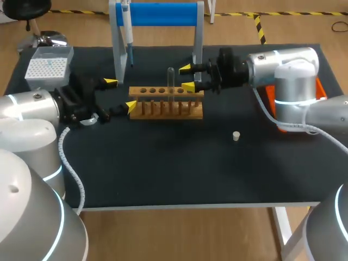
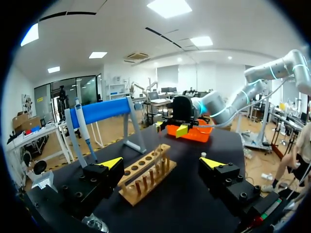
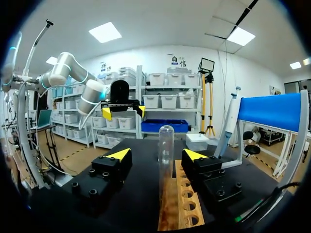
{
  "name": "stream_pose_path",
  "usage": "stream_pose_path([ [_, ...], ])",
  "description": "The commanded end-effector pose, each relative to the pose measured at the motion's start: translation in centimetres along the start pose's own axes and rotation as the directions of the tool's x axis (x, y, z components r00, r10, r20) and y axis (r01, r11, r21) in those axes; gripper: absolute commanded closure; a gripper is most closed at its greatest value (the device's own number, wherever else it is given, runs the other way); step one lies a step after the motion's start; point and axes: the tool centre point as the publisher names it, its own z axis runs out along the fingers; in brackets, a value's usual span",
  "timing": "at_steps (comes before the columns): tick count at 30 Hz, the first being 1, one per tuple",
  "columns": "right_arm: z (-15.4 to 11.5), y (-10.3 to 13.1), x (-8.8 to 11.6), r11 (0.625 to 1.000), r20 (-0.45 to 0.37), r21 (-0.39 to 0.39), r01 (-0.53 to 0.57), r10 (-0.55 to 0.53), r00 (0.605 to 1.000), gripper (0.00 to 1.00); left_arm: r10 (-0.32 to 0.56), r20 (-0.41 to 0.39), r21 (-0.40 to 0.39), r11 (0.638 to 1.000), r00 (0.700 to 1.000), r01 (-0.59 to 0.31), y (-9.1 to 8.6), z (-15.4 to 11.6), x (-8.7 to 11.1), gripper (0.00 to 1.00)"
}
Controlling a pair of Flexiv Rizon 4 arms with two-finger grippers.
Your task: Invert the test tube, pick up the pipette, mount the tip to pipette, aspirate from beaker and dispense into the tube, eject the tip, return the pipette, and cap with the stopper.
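Observation:
A clear test tube (image 1: 171, 81) stands in the wooden rack (image 1: 166, 104) with its rounded end up. My right gripper (image 1: 187, 78) is level with the tube's upper part, just to its right. In the right wrist view the tube (image 3: 166, 155) rises between the right gripper's (image 3: 156, 155) fingers, with a gap on both sides, so the gripper is open. My left gripper (image 1: 120, 94) is open and empty at the rack's left end, and its own view faces the rack (image 2: 146, 177). The pipette (image 1: 126, 27) hangs on the blue stand. The white stopper (image 1: 236, 136) lies right of the rack.
A tip box (image 1: 48, 65) sits at the back left corner. An orange tray (image 1: 321, 89) lies behind my right arm at the right edge. The stand's white legs (image 1: 117, 49) rise just behind the rack. Bare black mat lies in front of the rack.

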Motion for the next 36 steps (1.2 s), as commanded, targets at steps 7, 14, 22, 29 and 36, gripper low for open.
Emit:
stream_pose_path([
  [7, 0.9, -0.4, -0.7, 1.0, -0.033, -0.01, -0.015, 0.015, 0.999, 0.33, 0.001, 0.002, 0.004, 1.0, 1.0, -0.001, 0.1, 0.0, 0.0, 0.0],
  [14, 1.6, -0.3, -1.0, 1.0, -0.023, -0.008, -0.014, 0.014, 1.0, 0.33, 0.001, 0.002, 0.004, 1.0, 1.0, -0.001, 0.1, 0.0, 0.0, 0.0],
  [22, 2.8, -0.4, -0.8, 1.0, -0.03, -0.003, -0.011, 0.011, 0.999, 0.36, 0.001, 0.002, 0.004, 1.0, 1.0, -0.001, 0.1, 0.0, 0.0, 0.0],
  [29, 3.5, -0.4, -1.0, 1.0, -0.032, -0.004, -0.012, 0.012, 0.999, 0.36, 0.001, 0.002, 0.004, 1.0, 1.0, -0.001, 0.1, 0.0, 0.0, 0.0],
  [36, 3.8, -0.4, -1.1, 1.0, -0.032, -0.007, -0.014, 0.014, 0.999, 0.44, 0.001, 0.002, 0.004, 1.0, 1.0, -0.001, 0.1, 0.0, 0.0, 0.0],
])
